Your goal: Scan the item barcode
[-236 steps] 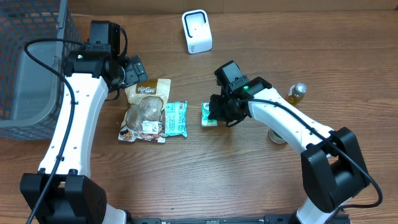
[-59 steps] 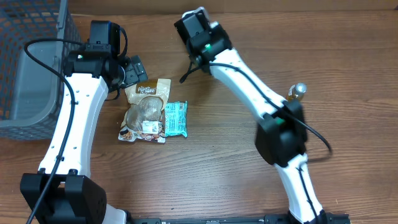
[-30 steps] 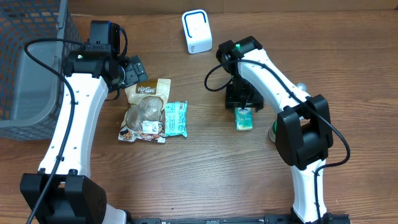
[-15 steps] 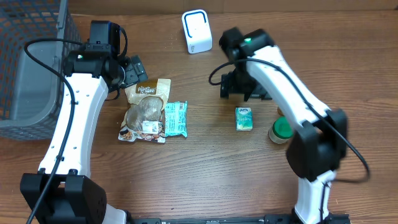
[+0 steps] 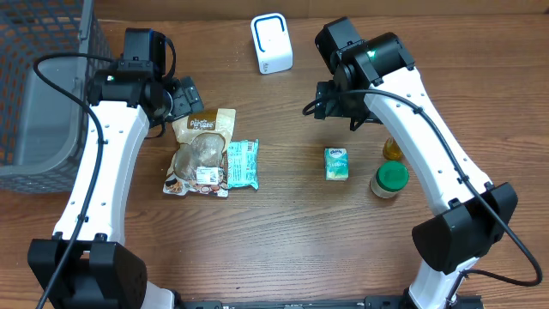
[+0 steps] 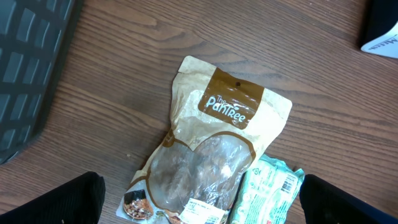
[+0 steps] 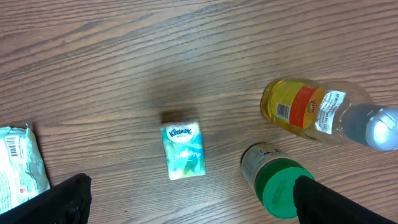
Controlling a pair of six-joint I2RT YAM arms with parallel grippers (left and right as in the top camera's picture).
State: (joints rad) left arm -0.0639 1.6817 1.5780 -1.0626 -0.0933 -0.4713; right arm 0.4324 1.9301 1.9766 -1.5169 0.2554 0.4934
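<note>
The Kleenex pack [image 5: 337,163] lies flat on the wooden table [image 5: 283,240], free, near the right gripper [image 5: 340,101] but apart from it. This gripper hangs above the table with jaws spread wide, holding nothing. Just beside the pack stand a green-lidded jar [image 5: 389,179] and a yellow bottle [image 7: 311,112]. The white scanner [image 5: 271,43] is further back. The left gripper [image 6: 202,199], also spread and empty, hovers over a Pantree pouch [image 6: 214,155].
</note>
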